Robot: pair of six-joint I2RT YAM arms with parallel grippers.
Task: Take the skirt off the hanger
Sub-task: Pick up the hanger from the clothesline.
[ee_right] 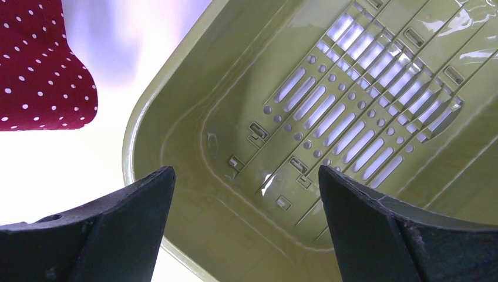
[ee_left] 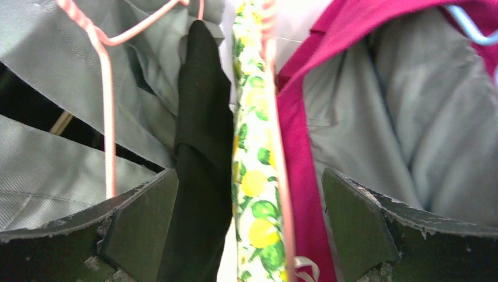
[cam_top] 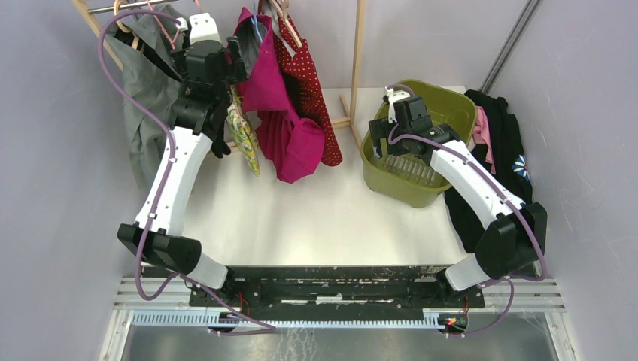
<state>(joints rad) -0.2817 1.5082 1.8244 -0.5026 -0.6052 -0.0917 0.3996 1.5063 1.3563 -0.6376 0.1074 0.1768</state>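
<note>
Skirt: The lemon-print skirt hangs edge-on from the wooden rack. It is squeezed between a black garment on its left and a magenta garment on its right. In the left wrist view it is a narrow upright strip at centre.

Hanger: A thin salmon-pink wire runs down the skirt's right edge. It is probably the skirt's hanger. You cannot see how the skirt is fastened to it.

Left gripper: The left gripper is raised to the garments with its jaws spread wide, gripping nothing. The skirt, the black garment and the magenta edge all lie in the gap.

Step in hand: This looks like lining up for a first pinch on the skirt.

Doing it well: Shift slightly to your right so the left finger passes between the black cloth and the lemon print. Close on the skirt only, keeping clear of the wire. Then pull down and toward you.

Risk: Closing from here would likely catch the black garment too, or drag the hanger along.

Right gripper: The right gripper hovers over the olive-green basket, well apart from the rack. Its jaws are wide and empty, and the basket's slotted floor is below them.

Neighbours: A grey garment hangs on a wooden hanger at far left. A red polka-dot garment hangs beyond the magenta one.
</note>
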